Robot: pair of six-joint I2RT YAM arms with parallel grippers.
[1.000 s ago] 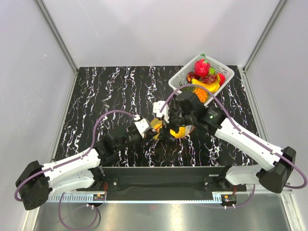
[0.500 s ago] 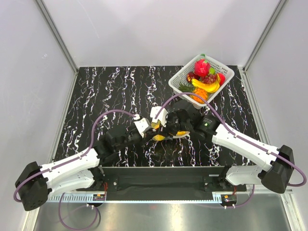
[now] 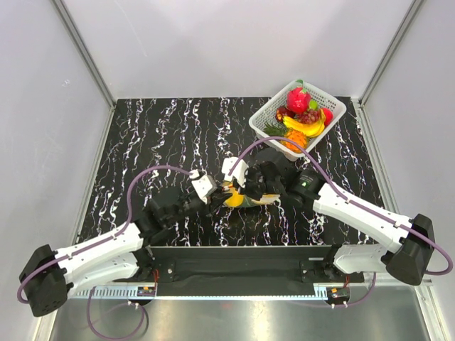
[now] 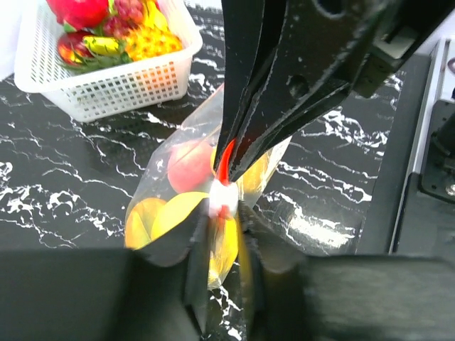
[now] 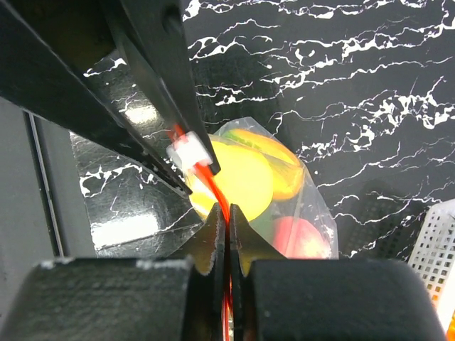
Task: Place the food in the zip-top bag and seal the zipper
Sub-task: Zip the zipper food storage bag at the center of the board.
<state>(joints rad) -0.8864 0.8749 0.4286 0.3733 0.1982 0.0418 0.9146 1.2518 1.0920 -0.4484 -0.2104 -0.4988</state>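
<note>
Top view: the left pincer (image 3: 220, 193) and right pincer (image 3: 236, 191) met over the zip-top bag (image 3: 250, 200) at the table's (image 3: 163, 135) near middle.

Left wrist: the left pincer was slightly open at the white slider (image 4: 223, 199), with yellow and pink food (image 4: 186, 165) inside the bag.

Right wrist: the right pincer was closed tight on the zipper (image 5: 213, 186).
</note>
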